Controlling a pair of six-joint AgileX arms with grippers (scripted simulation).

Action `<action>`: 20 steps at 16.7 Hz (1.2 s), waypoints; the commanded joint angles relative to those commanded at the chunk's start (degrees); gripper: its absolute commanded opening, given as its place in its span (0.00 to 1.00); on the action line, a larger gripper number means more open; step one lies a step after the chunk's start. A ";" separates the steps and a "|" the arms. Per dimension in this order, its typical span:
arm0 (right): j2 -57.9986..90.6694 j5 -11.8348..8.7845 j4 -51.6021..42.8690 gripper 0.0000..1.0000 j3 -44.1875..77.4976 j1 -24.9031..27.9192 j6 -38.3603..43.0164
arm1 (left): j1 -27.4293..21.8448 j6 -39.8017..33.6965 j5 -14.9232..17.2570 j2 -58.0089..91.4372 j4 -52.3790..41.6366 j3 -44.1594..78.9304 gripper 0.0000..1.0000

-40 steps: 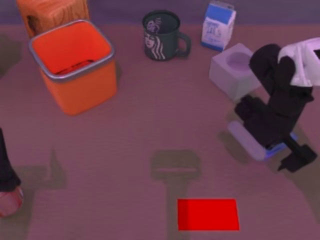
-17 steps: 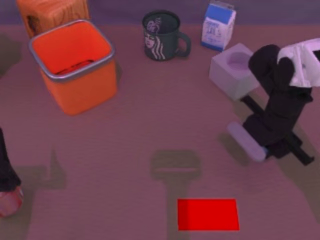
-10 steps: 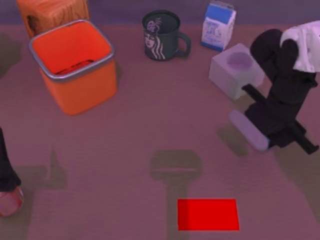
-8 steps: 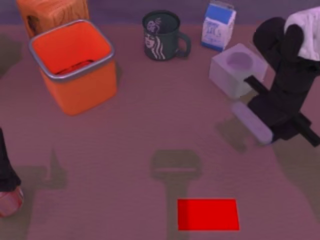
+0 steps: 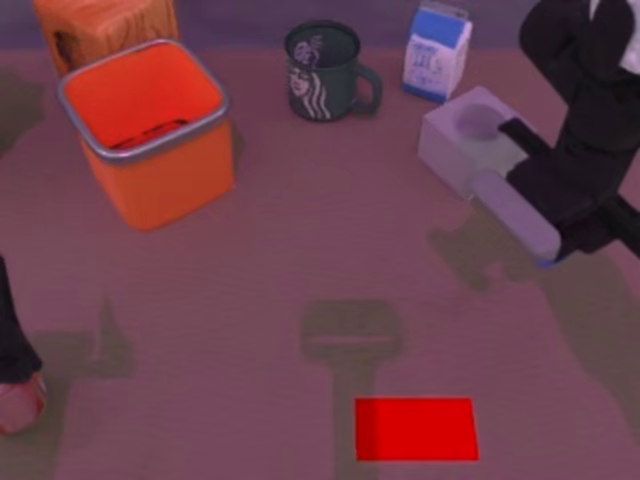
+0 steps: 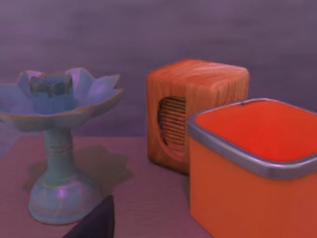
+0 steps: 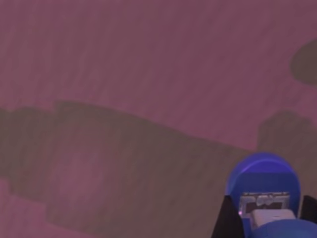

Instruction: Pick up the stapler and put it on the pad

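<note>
My right gripper (image 5: 565,200) is shut on the stapler (image 5: 515,215), which hangs above the table at the right, in front of a pale box. In the top view the stapler is mostly hidden under the gripper, with a blue edge at its near end. The right wrist view shows the stapler's bright-blue rounded end (image 7: 262,183) between my two dark fingers (image 7: 225,218), high over bare table. The flat red pad (image 5: 416,428) lies at the front edge, to the left of and nearer than the gripper. My left arm (image 5: 15,350) stays parked at the left edge.
An orange bin with a metal rim (image 5: 150,130) and a wooden box (image 5: 100,25) stand at the back left. A dark mug (image 5: 325,72), a milk carton (image 5: 437,50) and a pale box (image 5: 465,135) line the back. A lotus-shaped stand (image 6: 57,148) shows in the left wrist view.
My right gripper has risen and moved toward the back right with the stapler in it, off the table. The left arm has not moved.
</note>
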 joint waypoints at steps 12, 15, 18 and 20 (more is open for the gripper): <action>-6.48 -4.85 -5.15 0.00 -5.37 6.62 -38.23 | 0.00 0.00 0.00 0.00 0.00 0.00 1.00; -8.74 -5.68 -6.37 0.00 -7.88 9.77 -57.20 | 0.00 0.00 0.00 0.00 0.00 0.00 1.00; -10.90 -5.70 -6.70 0.00 -10.45 13.09 -75.39 | 0.00 0.00 0.00 0.00 0.00 0.00 1.00; -12.28 -5.25 -6.34 0.00 -12.04 15.25 -86.59 | 0.00 0.00 0.00 0.00 0.00 0.00 1.00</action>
